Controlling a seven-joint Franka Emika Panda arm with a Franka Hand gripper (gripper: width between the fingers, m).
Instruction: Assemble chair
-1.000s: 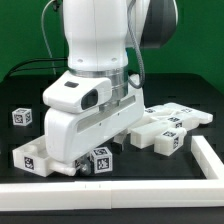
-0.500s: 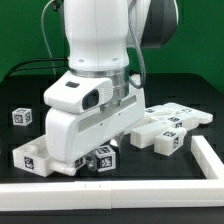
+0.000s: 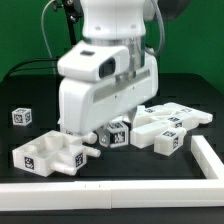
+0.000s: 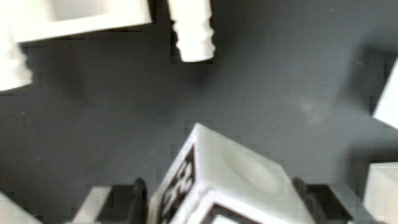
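Note:
My gripper (image 3: pixel 116 136) is shut on a small white chair piece (image 3: pixel 119 132) with black-and-white tags and holds it just above the black table. In the wrist view this piece (image 4: pixel 231 180) sits between my two dark fingers (image 4: pixel 125 202), with my gripper (image 4: pixel 226 207) closed around it. A flat white tagged chair part (image 3: pixel 48 153) lies at the exterior view's front left, beside and below the held piece. More white chair parts (image 3: pixel 165 130) lie in a heap at the exterior view's right. A white peg-shaped part (image 4: pixel 192 30) lies on the table in the wrist view.
A small lone tagged cube (image 3: pixel 21 117) stands at the exterior view's far left. A raised white border (image 3: pixel 120 192) runs along the front and up the right side (image 3: pixel 208 155). Cables hang behind the arm.
My arm has risen and shifted toward the exterior view's right, carrying the small tagged piece up from beside the flat part. The flat part now shows in full.

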